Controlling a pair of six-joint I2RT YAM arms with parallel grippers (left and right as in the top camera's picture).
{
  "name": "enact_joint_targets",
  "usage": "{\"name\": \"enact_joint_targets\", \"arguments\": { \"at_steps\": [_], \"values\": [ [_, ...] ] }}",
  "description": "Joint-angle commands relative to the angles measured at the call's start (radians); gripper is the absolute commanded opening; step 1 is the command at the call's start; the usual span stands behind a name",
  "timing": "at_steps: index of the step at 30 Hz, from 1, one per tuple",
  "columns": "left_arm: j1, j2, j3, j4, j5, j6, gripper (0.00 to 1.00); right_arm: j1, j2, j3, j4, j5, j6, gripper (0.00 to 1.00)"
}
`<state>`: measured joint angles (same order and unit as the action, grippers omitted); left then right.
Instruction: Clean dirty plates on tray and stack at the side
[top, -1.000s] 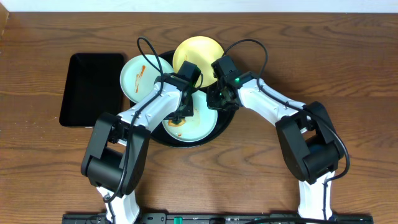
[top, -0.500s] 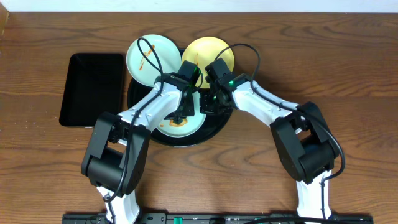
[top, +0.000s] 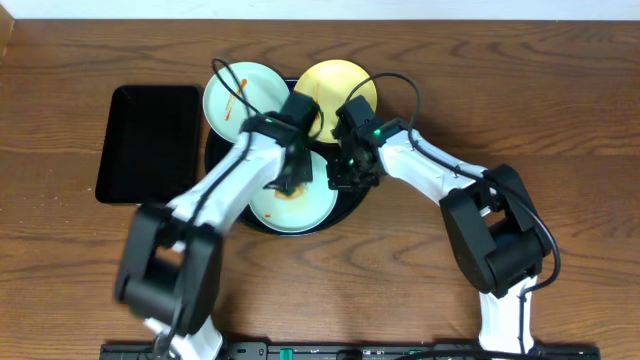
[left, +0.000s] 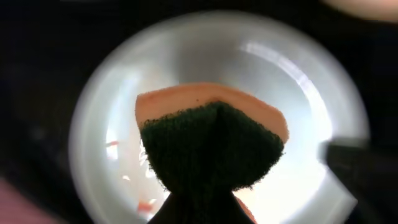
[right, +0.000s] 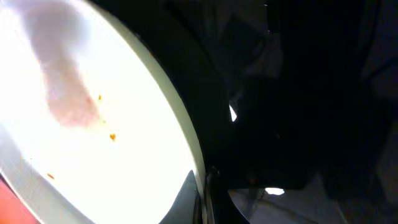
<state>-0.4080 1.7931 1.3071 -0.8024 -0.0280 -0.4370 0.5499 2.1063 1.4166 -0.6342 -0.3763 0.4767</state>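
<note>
The round black tray (top: 352, 202) holds three plates. A pale blue-green plate (top: 240, 95) with a red streak lies at the back left, hanging over the rim. A pale yellow plate (top: 338, 85) lies at the back right. A second blue-green plate (top: 300, 208) with sauce smears lies at the front. My left gripper (top: 293, 178) is shut on an orange and dark green sponge (left: 211, 146), held over this front plate (left: 298, 93). My right gripper (top: 344, 178) is shut on that plate's right rim (right: 186, 140), one finger on each side (right: 204, 193).
A smaller rectangular black tray (top: 148, 143) lies on the wooden table (top: 560, 90) to the left of the round tray. Both arms reach in from the front edge and cross over the round tray.
The back plates have shifted up and right on the tray. My right gripper moved in onto the front plate's rim. My left arm is blurred, moving with the sponge over the front plate.
</note>
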Motion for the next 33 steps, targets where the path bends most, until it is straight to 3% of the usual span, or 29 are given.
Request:
{"name": "enact_joint_targets", "arguments": {
  "at_steps": [1,10,21,33],
  "values": [
    [0.047,-0.142,0.074,-0.021,-0.005,0.017,0.08,-0.006,-0.058,-0.014,-0.015,0.013,-0.066,0.01],
    [0.208,-0.333,0.076,-0.049,0.047,0.017,0.08,0.016,-0.167,-0.014,-0.012,0.237,-0.148,0.01],
    [0.266,-0.28,0.069,-0.071,0.134,0.017,0.08,0.072,-0.303,-0.014,0.021,0.612,-0.226,0.01],
    [0.266,-0.264,0.069,-0.067,0.134,0.017,0.08,0.141,-0.309,-0.014,0.052,0.872,-0.319,0.01]
  ]
}}
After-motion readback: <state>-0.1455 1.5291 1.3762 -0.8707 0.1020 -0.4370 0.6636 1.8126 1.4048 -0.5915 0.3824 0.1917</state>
